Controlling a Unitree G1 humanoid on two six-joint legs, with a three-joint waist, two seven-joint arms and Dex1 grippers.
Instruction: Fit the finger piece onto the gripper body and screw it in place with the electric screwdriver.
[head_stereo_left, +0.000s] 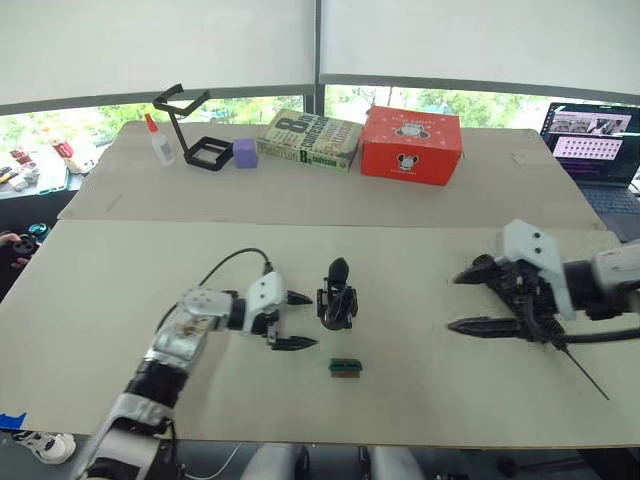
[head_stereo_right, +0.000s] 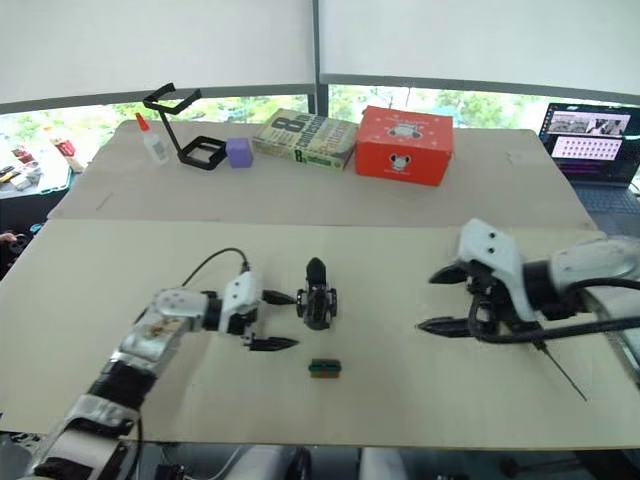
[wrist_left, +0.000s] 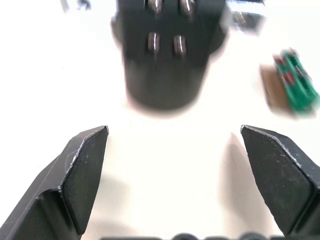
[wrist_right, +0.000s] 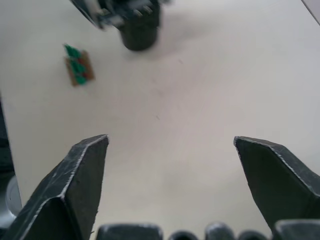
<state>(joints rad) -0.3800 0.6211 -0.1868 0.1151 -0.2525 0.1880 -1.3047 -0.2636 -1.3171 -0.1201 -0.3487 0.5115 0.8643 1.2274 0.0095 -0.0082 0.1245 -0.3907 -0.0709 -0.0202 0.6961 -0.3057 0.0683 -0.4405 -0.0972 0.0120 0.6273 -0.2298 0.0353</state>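
Closest in, a small green-and-brown block (head_stereo_left: 346, 367) lay on the counter (head_stereo_left: 420, 400). Just behind it the gripper body (head_stereo_left: 337, 297) stood upright, pointed finger up. The left gripper (head_stereo_left: 295, 320) sat right beside it, jaws spread and empty. The right gripper (head_stereo_left: 478, 300) hovered well off to the other side, jaws spread too. Farther back sat a red box (head_stereo_left: 411, 145) and a book (head_stereo_left: 310, 139)

Gripper body (wrist_left: 165, 55): blurred in left wrist view, top cut by frame edge. Green-and-brown block (wrist_left: 292, 82) blurred. Laptop (head_stereo_left: 598, 145), far right, cut by edge.
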